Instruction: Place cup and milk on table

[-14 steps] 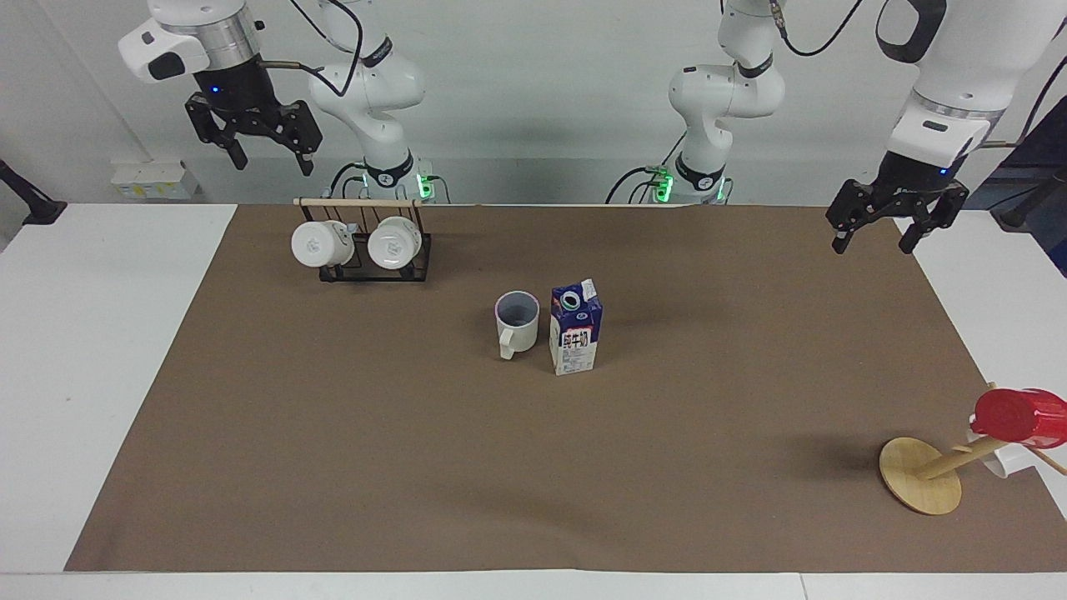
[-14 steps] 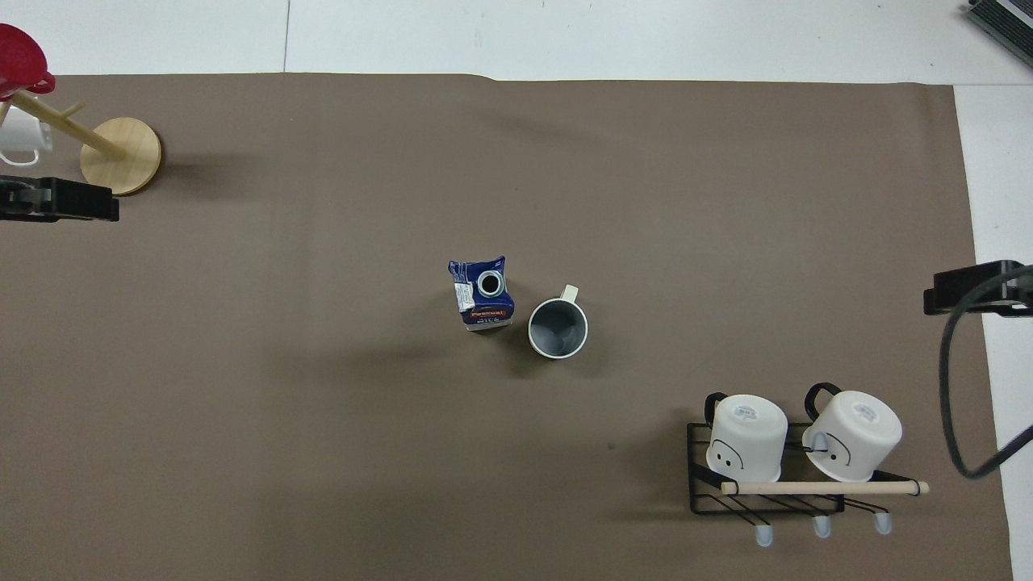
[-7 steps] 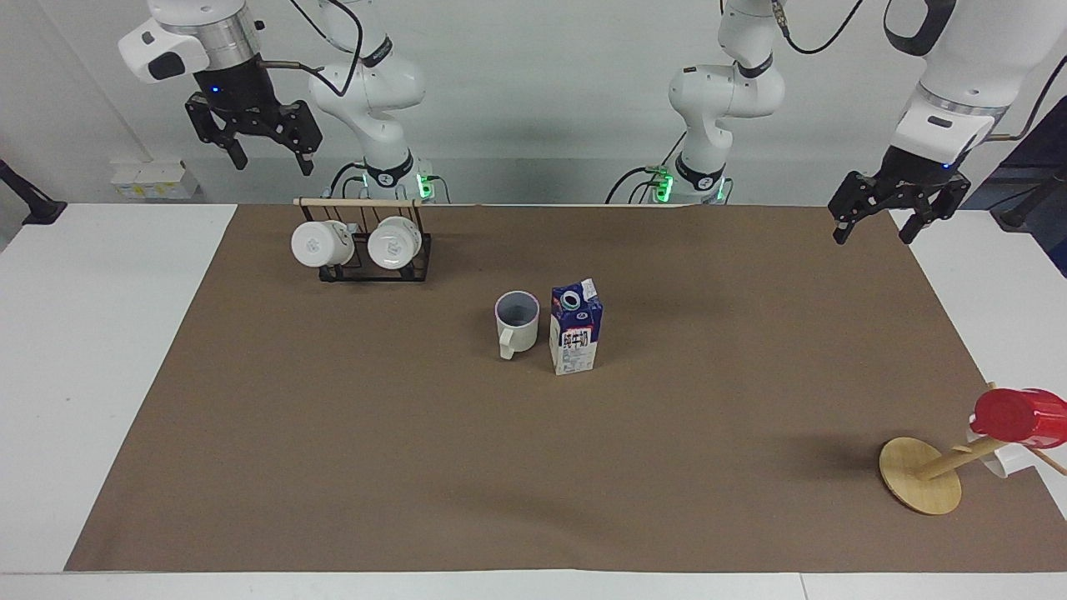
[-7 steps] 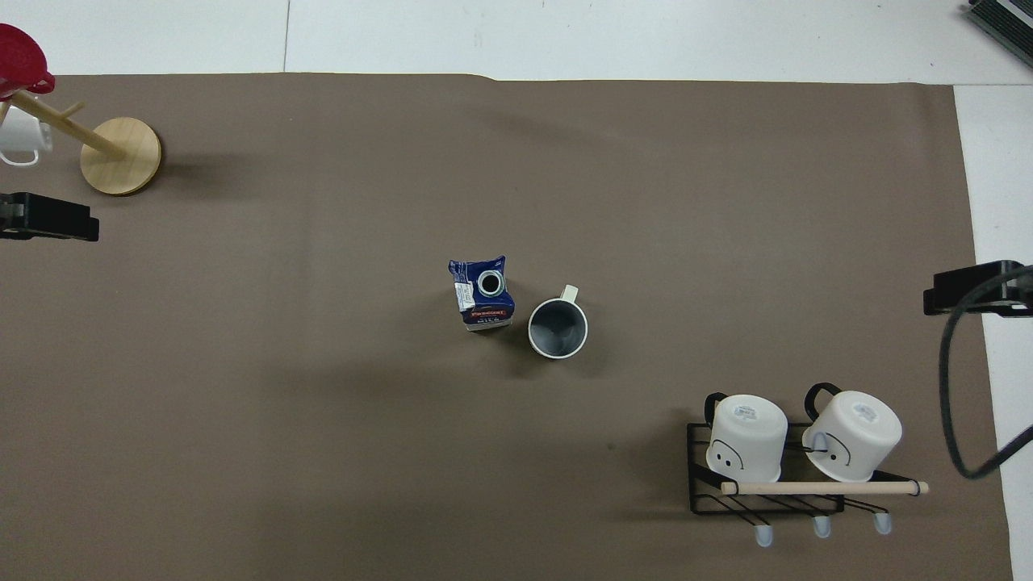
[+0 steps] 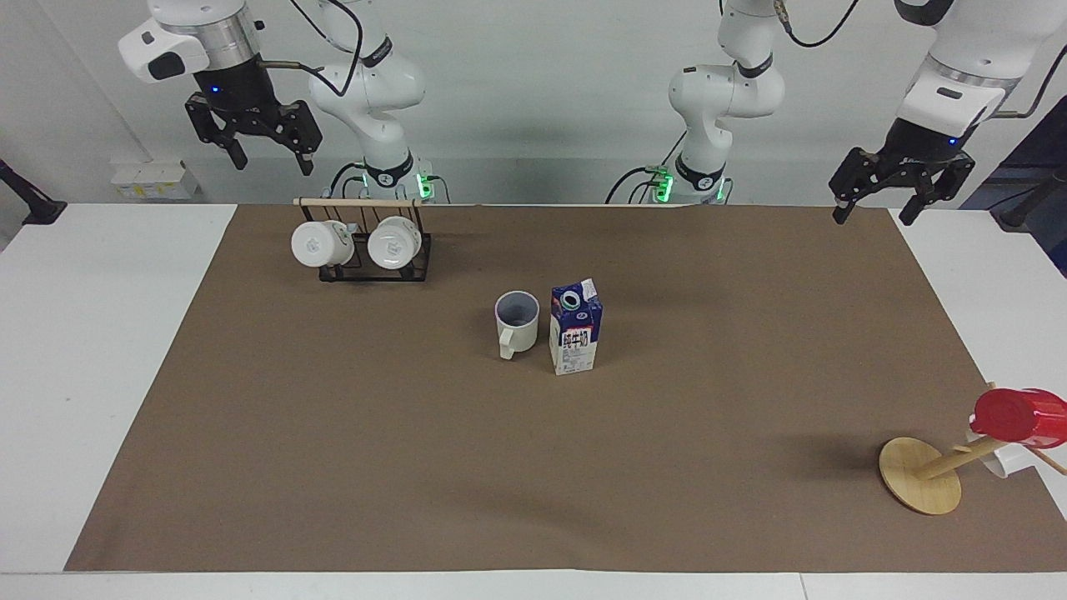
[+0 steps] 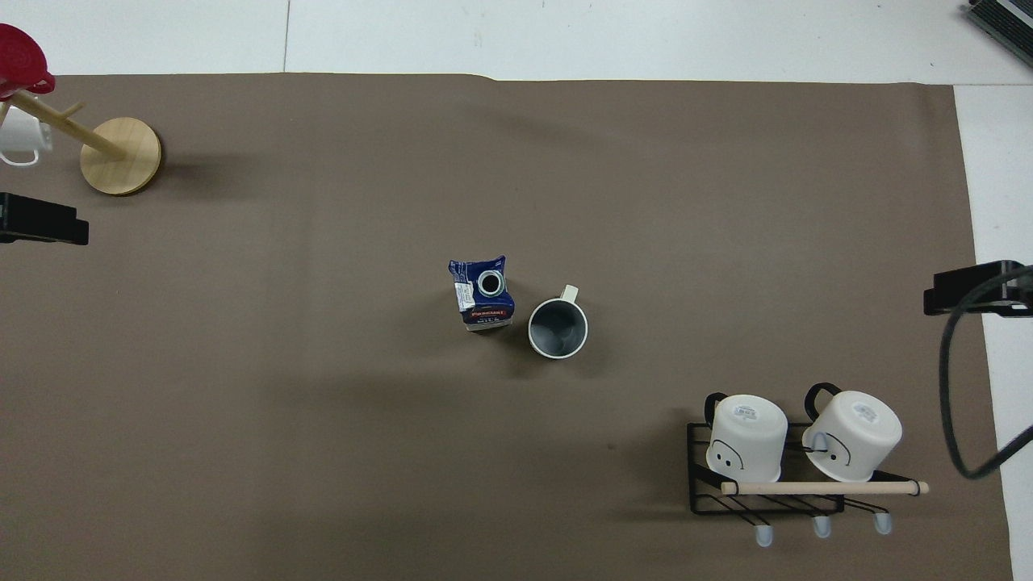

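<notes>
Rising since a second ago, the left gripper [image 5: 873,211] hangs spread and empty over the table's [image 5: 100,350] left side. Right gripper [image 5: 272,160] waits, spread, off to the side of the black wire mug rack [image 5: 375,268]. Cream mug [image 5: 518,322] and blue-and-white milk carton [image 5: 574,328] stand side by side on the brown mat [image 5: 708,400].

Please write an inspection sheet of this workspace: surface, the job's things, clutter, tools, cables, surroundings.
Surface: white table under a brown mat, flat.
Job's things: cup and milk carton upright, side by side mid-mat, ungripped.
Clutter: black rack with two white mugs near the right arm; wooden mug tree with a red cup at the left arm's end.
Tools: left tool and right tool open, empty, raised.
Cables: black cable on the right arm.
Surroundings: white wall; small white box and dark blue object at the back.
</notes>
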Controlling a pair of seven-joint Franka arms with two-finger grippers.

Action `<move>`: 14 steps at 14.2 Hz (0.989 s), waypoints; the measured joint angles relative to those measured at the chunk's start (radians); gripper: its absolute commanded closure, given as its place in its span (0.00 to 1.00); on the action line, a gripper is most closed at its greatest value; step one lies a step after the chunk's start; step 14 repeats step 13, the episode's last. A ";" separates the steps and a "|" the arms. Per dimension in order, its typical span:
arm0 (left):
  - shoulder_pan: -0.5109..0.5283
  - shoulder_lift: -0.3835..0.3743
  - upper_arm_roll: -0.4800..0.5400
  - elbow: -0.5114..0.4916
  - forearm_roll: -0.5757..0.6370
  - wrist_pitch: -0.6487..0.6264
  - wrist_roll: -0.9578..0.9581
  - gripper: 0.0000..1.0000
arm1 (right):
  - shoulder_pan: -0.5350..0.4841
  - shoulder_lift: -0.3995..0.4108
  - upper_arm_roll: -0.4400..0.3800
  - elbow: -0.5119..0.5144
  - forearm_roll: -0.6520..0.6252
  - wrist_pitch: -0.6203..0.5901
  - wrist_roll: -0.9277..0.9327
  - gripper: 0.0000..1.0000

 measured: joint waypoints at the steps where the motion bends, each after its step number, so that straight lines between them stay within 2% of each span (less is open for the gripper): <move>1: 0.000 0.000 -0.001 0.000 0.000 0.000 0.000 0.00 | 0.000 0.000 0.000 0.000 0.000 0.000 0.000 0.00; 14: 0.000 0.000 -0.010 0.000 -0.001 -0.005 0.000 0.00 | 0.000 0.000 0.000 0.000 0.000 0.000 0.000 0.00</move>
